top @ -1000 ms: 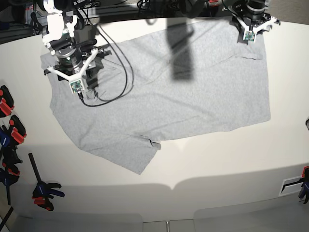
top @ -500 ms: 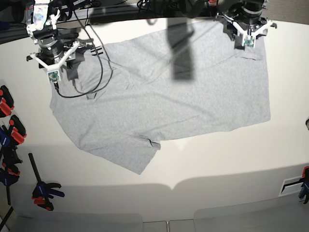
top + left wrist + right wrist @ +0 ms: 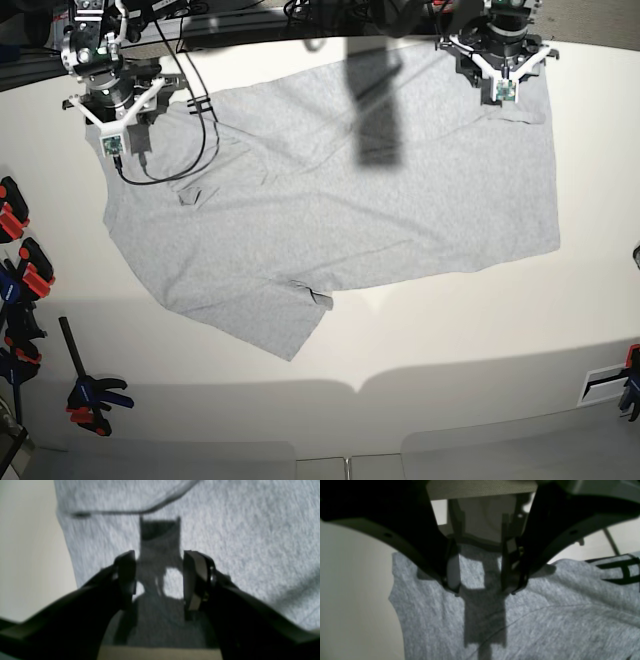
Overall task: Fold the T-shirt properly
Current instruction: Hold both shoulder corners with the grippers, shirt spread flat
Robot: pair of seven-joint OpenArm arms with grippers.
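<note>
Since 1 second ago, the right gripper has retreated from the T-shirt's interior to its far-left corner. The left gripper sits over the far-right corner. Both sets of jaws stand apart, holding nothing. The T-shirt lies folded in half lengthwise on the table. Risk: pinching 1 layer only, dragging wrinkles. A black cable clip appears in the right wrist view and the base view.

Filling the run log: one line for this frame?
T-shirt: laid flat, folded in half lengthwise | left gripper: open over shirt edge, empty | right gripper: open over shirt edge, empty
</note>
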